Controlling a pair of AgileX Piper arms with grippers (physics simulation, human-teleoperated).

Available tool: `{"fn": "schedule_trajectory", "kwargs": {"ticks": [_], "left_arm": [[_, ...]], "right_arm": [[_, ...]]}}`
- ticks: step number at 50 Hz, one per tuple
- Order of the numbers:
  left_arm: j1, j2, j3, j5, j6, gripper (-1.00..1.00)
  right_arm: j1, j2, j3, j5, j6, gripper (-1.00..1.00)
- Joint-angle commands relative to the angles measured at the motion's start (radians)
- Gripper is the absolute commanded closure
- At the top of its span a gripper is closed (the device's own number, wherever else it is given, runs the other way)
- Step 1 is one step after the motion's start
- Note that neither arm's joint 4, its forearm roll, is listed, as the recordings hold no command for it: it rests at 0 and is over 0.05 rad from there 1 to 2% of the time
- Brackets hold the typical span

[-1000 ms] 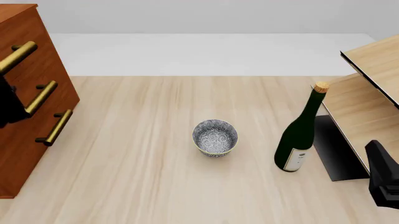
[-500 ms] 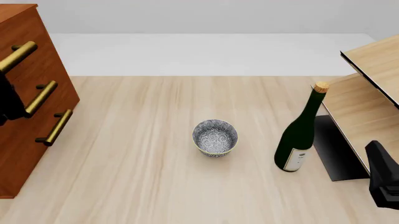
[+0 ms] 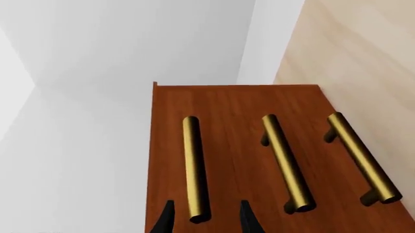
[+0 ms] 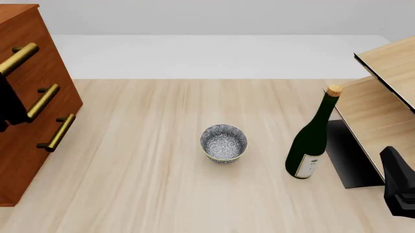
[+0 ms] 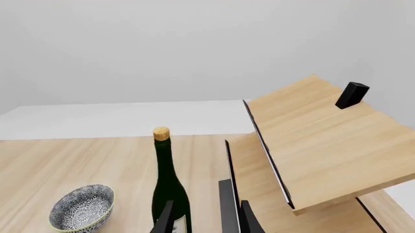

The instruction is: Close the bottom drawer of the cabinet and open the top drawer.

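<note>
The reddish-brown cabinet [image 4: 14, 13] stands at the table's left edge. Its three drawer fronts look flush in the left wrist view. The top drawer [image 4: 31, 35] has its brass handle [image 3: 193, 165] running between my left gripper's fingers [image 3: 167, 219]. My left gripper [image 3: 206, 204] is open and straddles that handle's near end; it shows as a dark shape against the cabinet front in the front view [image 4: 11, 104]. The bottom drawer [image 4: 19, 167] and its handle [image 3: 360, 155] lie nearest the tabletop. My right gripper [image 4: 399, 187] is open and empty at the near right, also in its wrist view [image 5: 207, 204].
A patterned bowl [image 4: 224, 142] sits mid-table. A dark green corked bottle [image 4: 312, 136] stands to its right, just ahead of my right gripper. A pale light-wood shelf unit [image 4: 382, 97] fills the right side, with a black block [image 5: 352, 94] on top.
My left gripper has shifted very slightly at the cabinet front. Nothing else has moved.
</note>
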Motion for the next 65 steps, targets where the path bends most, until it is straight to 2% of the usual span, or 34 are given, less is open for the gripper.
{"fn": "schedule_trajectory", "kwargs": {"ticks": [1,20,65], "left_arm": [[0.009,0.012,0.003,-0.013,0.005,1.00],[0.004,-0.015,0.000,-0.021,0.016,1.00],[-0.128,-0.054,0.034,-0.061,0.076,1.00]], "right_arm": [[0.002,0.000,0.000,0.000,0.000,-1.00],[0.001,-0.001,0.000,0.000,0.000,-1.00],[-0.003,0.002,-0.001,-0.003,0.001,-1.00]]}}
